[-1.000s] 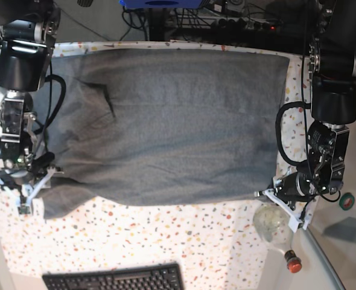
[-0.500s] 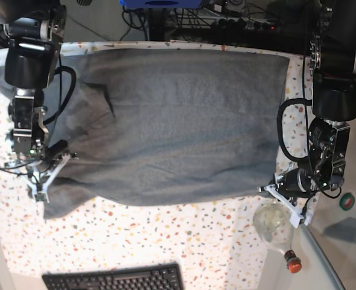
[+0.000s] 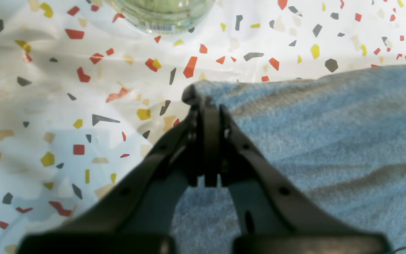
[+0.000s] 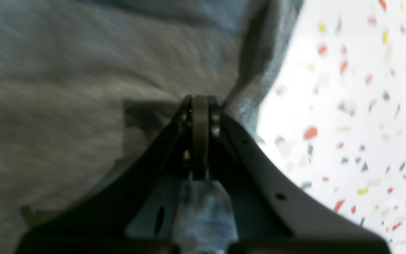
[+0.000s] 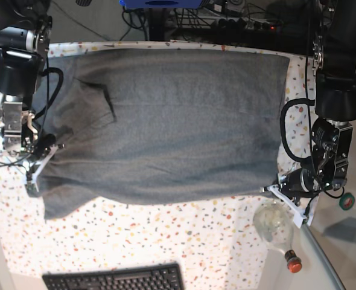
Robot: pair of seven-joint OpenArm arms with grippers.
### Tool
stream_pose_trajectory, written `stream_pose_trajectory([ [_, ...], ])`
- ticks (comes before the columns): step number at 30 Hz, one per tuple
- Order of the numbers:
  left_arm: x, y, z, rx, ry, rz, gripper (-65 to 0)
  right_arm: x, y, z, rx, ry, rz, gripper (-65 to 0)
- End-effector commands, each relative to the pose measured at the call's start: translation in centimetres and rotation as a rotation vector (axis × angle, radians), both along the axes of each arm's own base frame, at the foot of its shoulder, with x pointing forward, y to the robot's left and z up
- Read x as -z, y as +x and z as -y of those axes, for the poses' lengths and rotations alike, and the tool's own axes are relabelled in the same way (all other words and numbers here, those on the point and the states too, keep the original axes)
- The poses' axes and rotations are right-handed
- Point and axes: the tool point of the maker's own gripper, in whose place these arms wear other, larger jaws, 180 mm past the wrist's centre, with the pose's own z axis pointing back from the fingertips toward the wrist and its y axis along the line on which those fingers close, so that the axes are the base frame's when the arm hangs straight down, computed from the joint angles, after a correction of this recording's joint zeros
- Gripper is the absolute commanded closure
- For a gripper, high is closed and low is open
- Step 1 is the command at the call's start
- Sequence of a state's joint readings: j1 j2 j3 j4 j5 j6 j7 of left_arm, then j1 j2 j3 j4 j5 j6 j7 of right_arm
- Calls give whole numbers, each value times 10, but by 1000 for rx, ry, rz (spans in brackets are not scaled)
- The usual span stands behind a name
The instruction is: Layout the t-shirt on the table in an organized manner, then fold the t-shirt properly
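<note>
Base view shows the t-shirt (image 5: 172, 121) spread flat on the table (image 5: 184, 241); left gripper (image 3: 204, 106) pinches its corner closed, right gripper (image 4: 199, 102) is clamped on its edge.

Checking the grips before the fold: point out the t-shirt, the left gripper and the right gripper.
t-shirt (image 5: 178, 121), base view, middle of the grey body.
left gripper (image 3: 204, 102), left wrist view, closed tips pinching the shirt's corner.
right gripper (image 4: 199, 100), right wrist view, closed tips on the shirt's fabric.
</note>
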State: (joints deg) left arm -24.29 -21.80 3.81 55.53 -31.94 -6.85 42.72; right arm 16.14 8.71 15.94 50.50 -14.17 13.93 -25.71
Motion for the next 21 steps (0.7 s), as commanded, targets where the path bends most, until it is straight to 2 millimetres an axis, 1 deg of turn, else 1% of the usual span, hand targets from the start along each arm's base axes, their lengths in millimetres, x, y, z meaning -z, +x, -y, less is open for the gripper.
stream_pose_trajectory([
  [1, -18, 13, -6, -4, 5, 55, 0, -17, 16, 9, 15, -12, 59, 0],
  [2, -17, 12, -6, -4, 5, 52, 0, -19, 14, 16, 40, -9, 66, 0],
  [4, -16, 11, -6, -4, 5, 51, 0, -19, 12, 24, 71, -2, 70, 0],
  [10, -16, 11, -6, -4, 5, 49, 0, -14, 3, 28, 82, -5, 55, 0],
  [14, -16, 11, -6, -4, 5, 49, 0, -20, 0, 50, 138, -57, 65, 0],
  [17, -16, 11, -6, -4, 5, 49, 0, -23, -1, 57, 159, -70, 74, 0],
  [20, -16, 11, -6, -4, 5, 49, 0, -40, 4, 64, 161, -99, 123, 0],
  [21, -16, 11, -6, -4, 5, 49, 0, -52, 9, 66, 158, -110, 161, 0],
])
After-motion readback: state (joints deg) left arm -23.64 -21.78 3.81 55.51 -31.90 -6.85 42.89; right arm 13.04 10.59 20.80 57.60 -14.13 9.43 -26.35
